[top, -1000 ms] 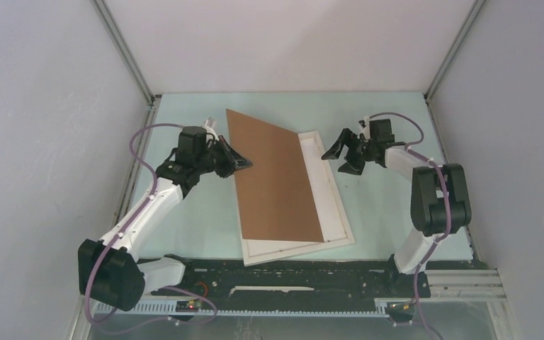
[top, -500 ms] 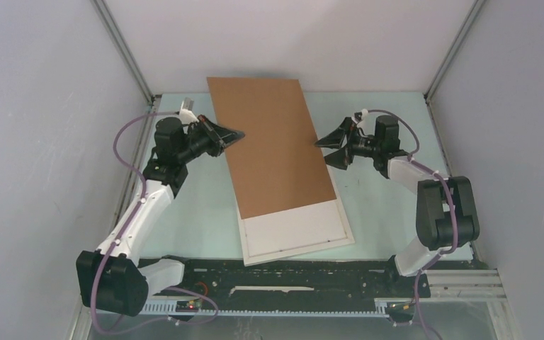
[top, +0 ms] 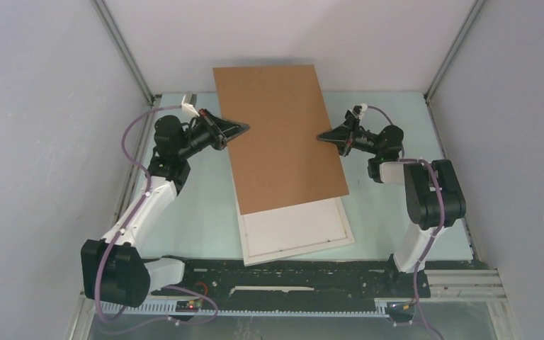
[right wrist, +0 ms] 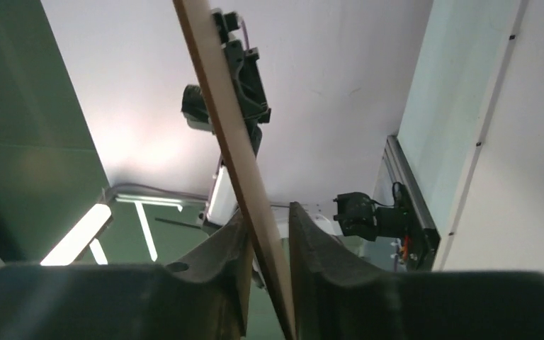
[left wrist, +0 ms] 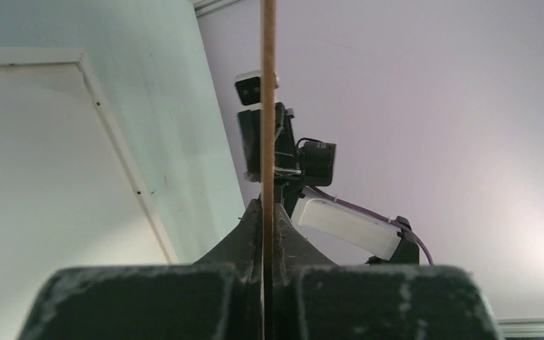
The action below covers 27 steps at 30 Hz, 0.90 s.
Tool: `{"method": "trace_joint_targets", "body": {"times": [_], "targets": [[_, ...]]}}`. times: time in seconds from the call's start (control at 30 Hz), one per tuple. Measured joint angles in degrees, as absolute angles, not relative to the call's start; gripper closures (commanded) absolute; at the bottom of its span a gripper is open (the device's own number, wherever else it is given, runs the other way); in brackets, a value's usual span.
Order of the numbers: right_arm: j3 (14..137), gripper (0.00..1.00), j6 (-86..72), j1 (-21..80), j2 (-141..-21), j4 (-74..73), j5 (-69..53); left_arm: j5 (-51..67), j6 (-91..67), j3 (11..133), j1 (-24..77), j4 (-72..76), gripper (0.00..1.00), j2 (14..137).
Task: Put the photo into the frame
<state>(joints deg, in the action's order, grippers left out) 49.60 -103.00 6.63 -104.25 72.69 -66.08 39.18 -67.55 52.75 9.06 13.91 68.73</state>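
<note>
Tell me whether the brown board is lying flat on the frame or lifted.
Lifted and tilted: the left tool and right tool hold the board by its sides, far end raised above the frame.

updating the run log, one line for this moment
left end effector, right end effector: shut on brown rectangular board | board: raised over thin white rectangular frame

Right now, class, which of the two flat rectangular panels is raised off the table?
The brown backing board, gripped at its side edges by the left gripper and right gripper; the white frame lies flat on the table.
</note>
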Motion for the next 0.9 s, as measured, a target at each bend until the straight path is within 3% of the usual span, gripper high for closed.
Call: {"method": "trace_joint_targets", "body": {"times": [0.07,0.1,0.13,0.23,0.37,0.67,0.8,0.9], "targets": [[49.2,0.98,-104.3,6.1,-104.1,75.3,-66.2,39.4,-67.7,51.6,9.0,14.9,1.00,69.1],[49.0,1.00,-104.3,5.7,-103.9,76.3,-66.3,39.5,-68.0,50.9,9.0,15.2,0.98,69.3],[49.0,1.00,-103.9,5.4,-103.6,76.4,-66.3,39.4,-68.7,50.3,8.9,15.3,0.89,69.6],[47.6,1.00,-101.4,3.8,-101.9,74.5,-67.3,39.7,-68.8,48.7,8.9,14.6,0.46,71.3],[44.6,1.00,-95.4,0.1,-98.8,67.3,-69.6,38.3,-63.4,48.7,8.9,7.8,0.23,72.5],[41.8,1.00,-68.4,-1.7,-90.7,38.0,-69.5,34.2,-52.9,48.4,8.8,-4.3,0.16,79.0],[41.0,1.00,-63.3,-1.5,-91.6,34.5,-69.3,27.8,-48.3,47.5,8.4,-10.8,0.12,79.1],[40.9,1.00,-61.8,-1.0,-94.1,35.2,-69.2,22.8,-46.5,45.1,7.3,-13.1,0.02,78.1]]}}
